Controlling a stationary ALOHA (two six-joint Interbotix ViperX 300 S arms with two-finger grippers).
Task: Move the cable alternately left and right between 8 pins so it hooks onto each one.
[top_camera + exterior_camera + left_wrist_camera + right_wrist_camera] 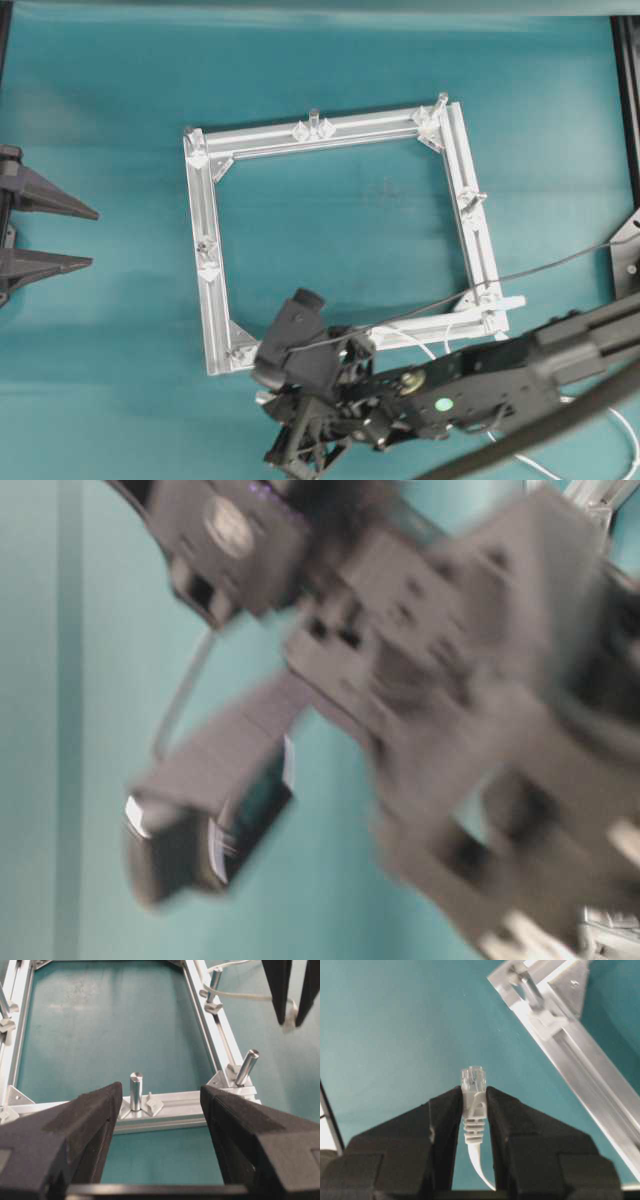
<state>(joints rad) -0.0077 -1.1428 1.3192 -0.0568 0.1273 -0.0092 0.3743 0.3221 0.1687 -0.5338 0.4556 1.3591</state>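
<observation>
The right end effector [474,1105] is clenched on the cable [473,1125] just behind its clear plug [473,1079], which sticks out past the fingertips. It hangs over the teal counter [120,380] just outside the frame's [205,290] near-left corner. The rest of the cable trails off to the lower right, past a pin [214,982] on the frame's right bar. The left end effector [50,235] is released, jaws wide, parked well clear at the left edge.

Risks, as I judge them: the grip is narrow and close to the plug, so a sideways pull against a pin could twist the plug out of the fingers. The slack behind could lift off a pin already rounded, or snag a bracket. The arm itself could knock the near bar and shift the frame.

The right arm hides the near bar and any pins there in the overhead view. The table-level view is only blur. How many pins the cable already hooks cannot be told.
</observation>
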